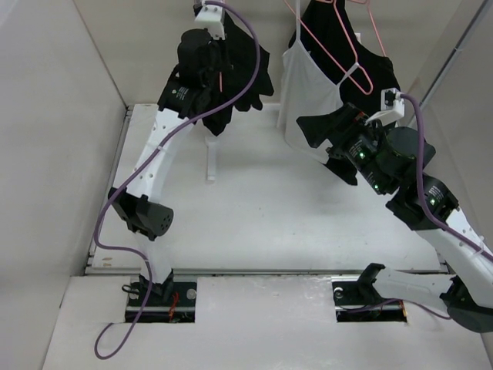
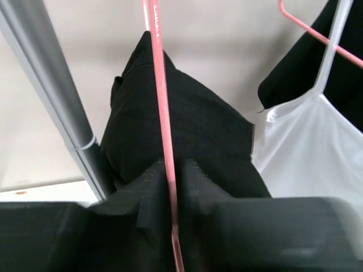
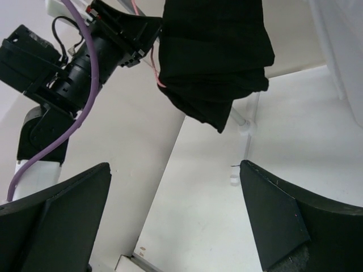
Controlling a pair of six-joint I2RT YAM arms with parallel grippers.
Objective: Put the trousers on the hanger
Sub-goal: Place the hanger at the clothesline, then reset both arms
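My left claw (image 2: pixel 170 182) is opening on the hanger (image 2: pixel 161 113), its jaws slightly apart around the thin pink wire, which runs straight away from the fingers and up the left wrist view. The trousers (image 2: pixel 193 130) are draped over that wire, and black cloth hangs off both sides just beyond the fingertips. The load is high at the back left, close beside the grey rail (image 2: pixel 57 96), with the white camisole (image 2: pixel 300 147) off to its right. My right claw (image 3: pixel 176 215) is spread wide and holds nothing. From it the trousers hang up and ahead, well apart, over the white table (image 3: pixel 295 113). The left arm is plainly the nearer one, so I judge that whatever comes next hinges on its grip, with the hanger's long axis in line with its fingers.
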